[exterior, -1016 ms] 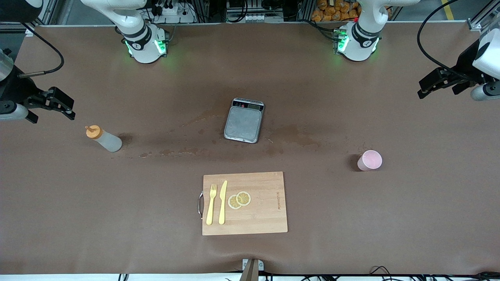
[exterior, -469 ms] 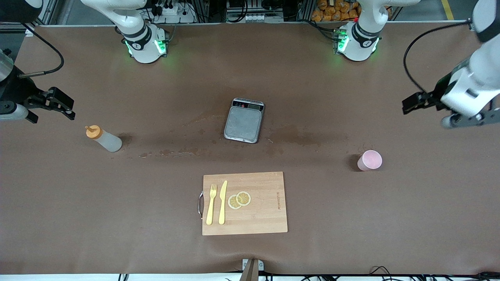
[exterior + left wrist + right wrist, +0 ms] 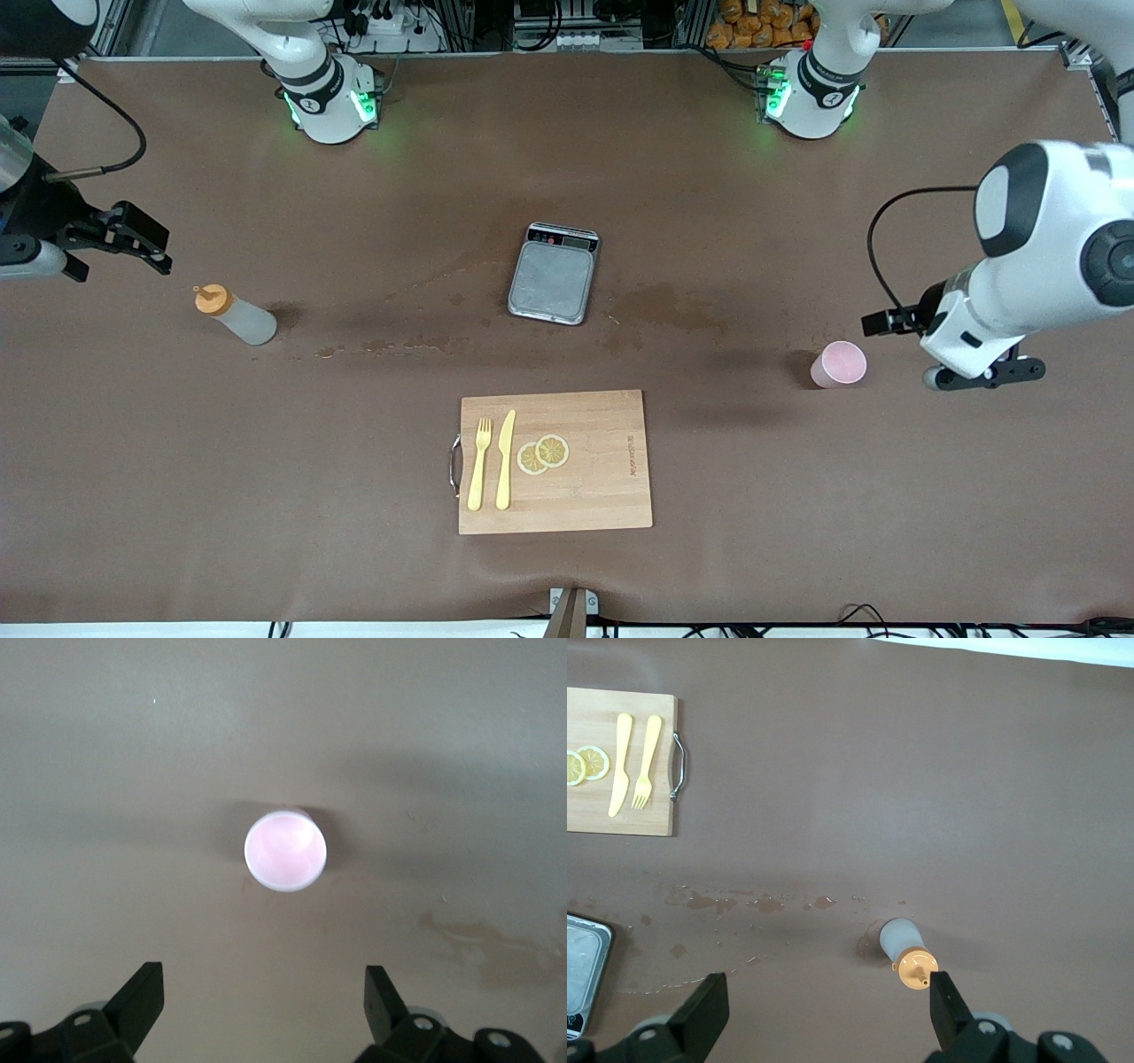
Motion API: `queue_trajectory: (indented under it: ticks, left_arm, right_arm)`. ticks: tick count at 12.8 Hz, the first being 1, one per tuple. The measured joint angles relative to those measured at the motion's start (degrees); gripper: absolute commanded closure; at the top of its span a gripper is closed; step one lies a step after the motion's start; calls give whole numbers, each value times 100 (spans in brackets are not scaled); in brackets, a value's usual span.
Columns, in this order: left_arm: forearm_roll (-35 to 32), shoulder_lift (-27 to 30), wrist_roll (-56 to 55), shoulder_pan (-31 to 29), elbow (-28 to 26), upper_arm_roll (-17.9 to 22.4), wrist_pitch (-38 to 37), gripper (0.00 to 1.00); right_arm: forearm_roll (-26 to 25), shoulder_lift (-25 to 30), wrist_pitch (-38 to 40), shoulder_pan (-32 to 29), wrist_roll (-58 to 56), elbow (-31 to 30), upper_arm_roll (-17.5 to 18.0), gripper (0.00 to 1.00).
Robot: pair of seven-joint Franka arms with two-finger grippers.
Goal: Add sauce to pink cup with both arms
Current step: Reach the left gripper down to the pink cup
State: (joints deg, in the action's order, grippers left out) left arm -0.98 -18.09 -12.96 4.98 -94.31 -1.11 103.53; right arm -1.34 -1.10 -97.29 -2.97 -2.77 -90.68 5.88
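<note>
Pink cup (image 3: 837,364) stands alone, bare table (image 3: 886,496) around; scale (image 3: 553,274) well apart.

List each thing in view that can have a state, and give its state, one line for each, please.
sauce bottle: upright, orange cap on, not held.
pink cup: upright, open top, nothing visible inside.
scale: plate bare.
cutting board: flat, carrying the cutlery and lemon.
fork: lying beside the knife.
knife: lying flat.
lemon slices: two, overlapping.
left gripper: fingers open, above the cup.
right gripper: fingers open, above the bottle.

even overhead light, soft shadows; left wrist view hazy, washed out
</note>
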Motion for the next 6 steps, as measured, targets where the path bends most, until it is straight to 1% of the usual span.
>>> queue_trajectory:
  ticks: [3, 6]
  left_arm:
    - [-2, -47, 61, -162, -589, 2, 910, 0]
    - [-3, -59, 61, -240, -1124, 3, 1552, 0]
  right_arm:
    - [-5, -103, -11, -34, 0, 1, -1, 0]
    - [-14, -196, -19, -246, 9, 3, -10, 0]
